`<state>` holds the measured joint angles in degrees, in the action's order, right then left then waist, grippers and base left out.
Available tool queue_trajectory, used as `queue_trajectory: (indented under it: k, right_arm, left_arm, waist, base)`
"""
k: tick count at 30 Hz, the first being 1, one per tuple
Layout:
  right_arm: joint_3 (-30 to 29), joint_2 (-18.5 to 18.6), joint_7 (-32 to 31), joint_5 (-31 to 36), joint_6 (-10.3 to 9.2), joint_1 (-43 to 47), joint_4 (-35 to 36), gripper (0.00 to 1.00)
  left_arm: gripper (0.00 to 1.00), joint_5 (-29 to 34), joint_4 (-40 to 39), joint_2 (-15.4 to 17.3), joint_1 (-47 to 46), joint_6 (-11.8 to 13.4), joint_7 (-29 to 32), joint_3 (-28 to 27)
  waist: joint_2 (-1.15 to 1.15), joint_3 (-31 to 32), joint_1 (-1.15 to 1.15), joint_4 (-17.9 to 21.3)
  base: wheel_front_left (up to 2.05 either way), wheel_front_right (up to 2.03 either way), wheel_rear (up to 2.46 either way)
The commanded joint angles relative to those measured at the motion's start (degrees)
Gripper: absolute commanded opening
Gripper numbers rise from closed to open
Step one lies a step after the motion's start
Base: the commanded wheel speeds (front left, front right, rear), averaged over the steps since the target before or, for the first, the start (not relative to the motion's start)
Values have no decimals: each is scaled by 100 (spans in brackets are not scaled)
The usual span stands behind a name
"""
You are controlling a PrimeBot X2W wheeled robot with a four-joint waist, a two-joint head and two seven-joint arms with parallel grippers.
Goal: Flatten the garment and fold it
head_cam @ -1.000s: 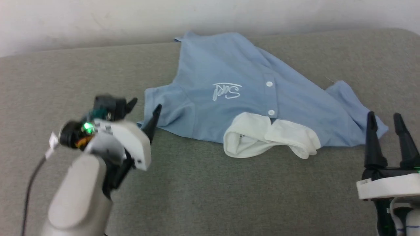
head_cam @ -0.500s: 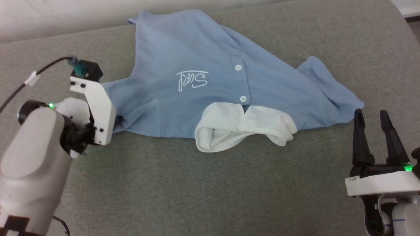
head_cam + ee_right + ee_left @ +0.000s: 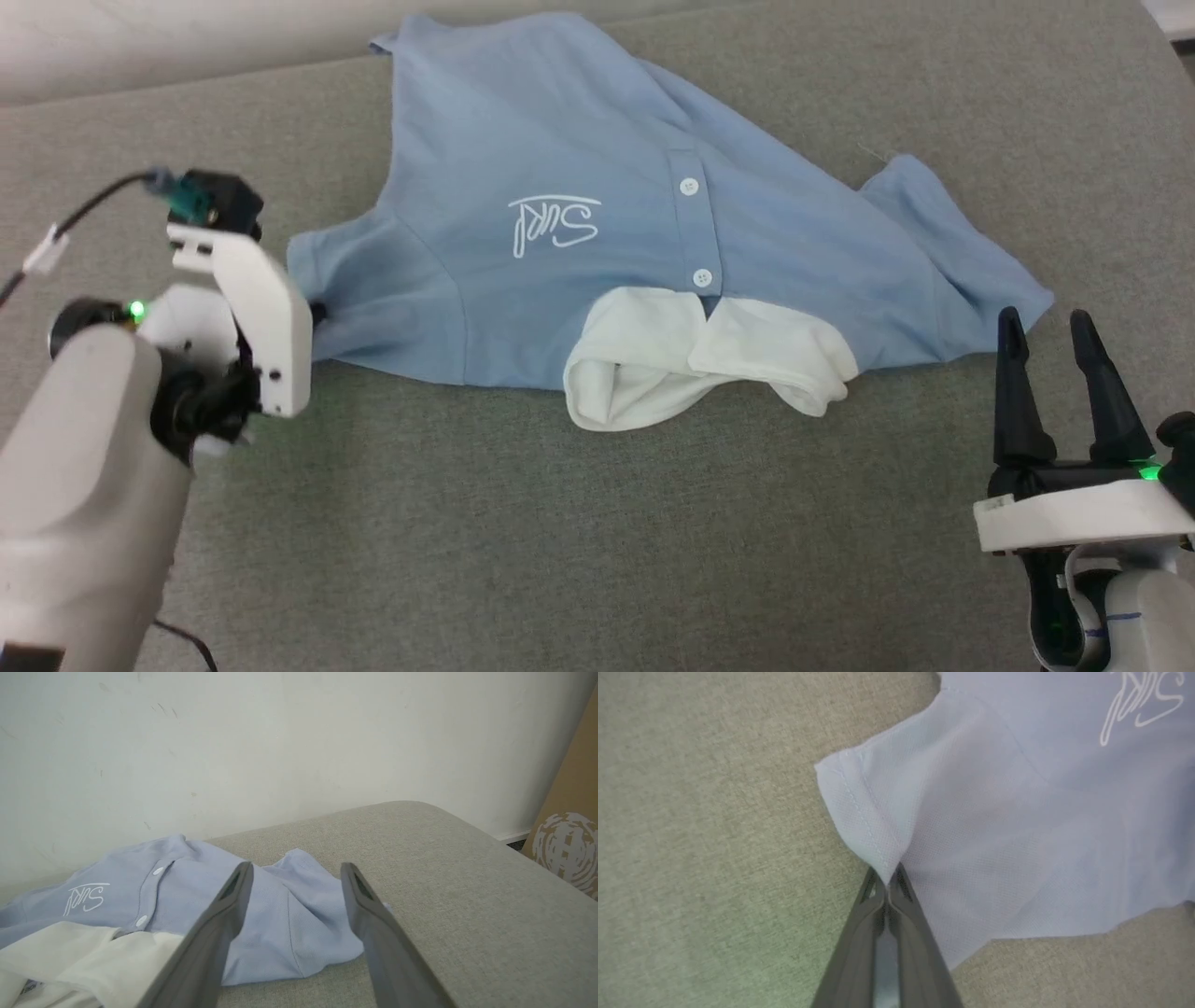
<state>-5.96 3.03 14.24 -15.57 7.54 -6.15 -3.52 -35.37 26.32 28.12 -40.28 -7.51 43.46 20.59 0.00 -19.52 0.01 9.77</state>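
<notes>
Blue shirt (image 3: 523,308) spread front-up on grey counter (image 3: 597,523), head view; white collar (image 3: 700,359) rumpled, nearest robot. Left claw (image 3: 319,314) at sleeve (image 3: 373,280) edge, tips hidden behind wrist housing. Right claw (image 3: 1046,322) spread, empty, just beside other sleeve, not touching.

Left wrist view: left claw (image 3: 888,877) clenched on sleeve hem, fabric pinched into small peak between tips.

Right wrist view: right claw (image 3: 296,868) released above counter; shirt (image 3: 196,872) beyond fingers, pale wall (image 3: 280,742) behind.

Matt knit garment (image 3: 579,159), woven table cover
</notes>
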Motion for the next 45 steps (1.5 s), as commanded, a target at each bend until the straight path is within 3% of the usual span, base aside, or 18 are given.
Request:
queue_trajectory:
  k: [1, 4, 8, 18, 22, 28, 38, 45]
  right_arm:
    - [-43, -14, 43, 61, -5, -40, -20, 100]
    - [-138, -14, 45, 113, -5, 55, -51, 100]
    - [-315, -15, 1, 170, -5, 245, -52, 100]
    - [-413, -15, -224, 258, -5, 397, 54, 100]
    - [-452, -15, -271, 290, -5, 393, 71, 100]
    - [-388, -15, -343, 324, -5, 279, 58, 100]
    - [-197, -15, -315, 301, -5, -27, 61, 100]
    - [-111, -15, -240, 255, -5, -139, -20, 100]
  left_arm:
    - [0, -72, -76, 15, 396, 4, -235, -58]
    - [0, -207, -549, 41, 887, 18, -726, -244]
    - [0, -456, -1560, 34, 1679, 154, -895, -390]
    - [0, -1314, -4568, 473, 3808, 691, -349, -849]
    - [0, -1572, -5293, 599, 4142, 831, -408, -1283]
    - [0, -984, -4496, 885, 3658, 744, -763, -1502]
    - [0, -7, -2183, 691, 2279, 380, -1482, -845]
    - [0, 271, -1113, 610, 1734, 245, -1808, -590]
  waist:
    - [0, 199, -1, -143]
    - [0, 452, -1, -314]
    - [0, 800, -1, -644]
    - [0, 1149, -1, -961]
    - [0, 1102, -1, -943]
    - [0, 907, -1, -811]
    - [0, 389, -1, -447]
    - [0, 152, -1, -304]
  base:
    - [0, 0, 0]
    - [0, 0, 0]
    - [0, 0, 0]
    - [0, 0, 0]
    - [0, 0, 0]
    - [0, 0, 0]
    - [0, 0, 0]
    - [0, 0, 0]
